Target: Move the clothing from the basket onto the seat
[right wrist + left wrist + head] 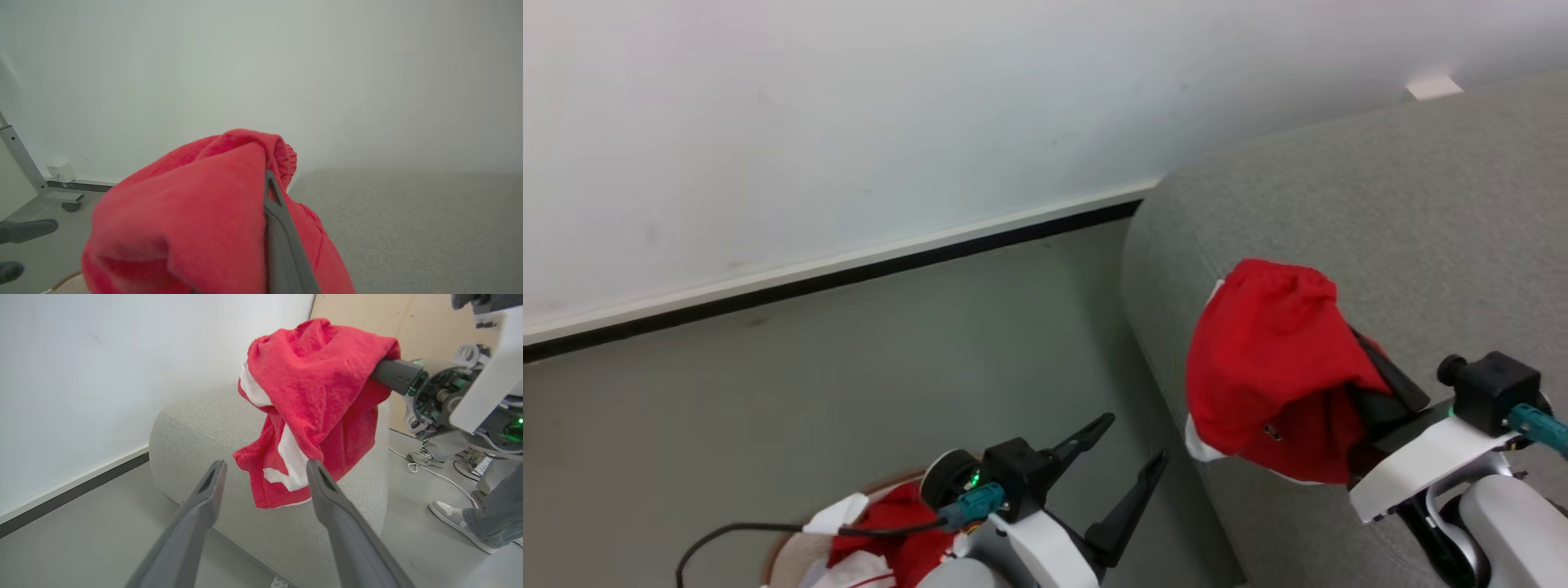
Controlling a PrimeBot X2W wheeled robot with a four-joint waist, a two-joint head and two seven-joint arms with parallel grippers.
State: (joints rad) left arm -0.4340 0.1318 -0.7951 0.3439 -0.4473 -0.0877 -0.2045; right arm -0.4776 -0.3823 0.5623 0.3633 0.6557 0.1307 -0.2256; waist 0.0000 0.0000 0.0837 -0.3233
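Your right gripper [267, 183] was closed tight on the clothing [1274, 359]. The red cloth was draped over its 2 dark fingers and hid most of them. In the right wrist view, 1 grey finger [282, 245] stuck out beside the red folds.

The clothing was up in the air, over the round corner of the seat [1380, 212]. It hung down in a loose bunch, and white stripes showed on the side that faced your left arm. I could not tell if its bottom edge touched the seat.

Your left gripper [1134, 441] was wide open, with its 2 fingers far apart and nothing between them. It was low, above the floor [849, 392], beside the seat. It pointed toward the clothing but was not touching it.

The basket [778, 555] was at the bottom of the head view, just under your left arm. You could see part of its brown rim. Other red clothes [898, 523] lay inside it, next to a white cloth [837, 514]. A black wire [711, 539] curled over the floor near the basket.

A white wall [849, 122] stood behind the seat, with a dark strip [849, 273] along its bottom edge.

In the left wrist view, a person's shoe [449, 512] and grey trouser leg [494, 522] were on the floor past the seat. A white cord [433, 473] lay near them.
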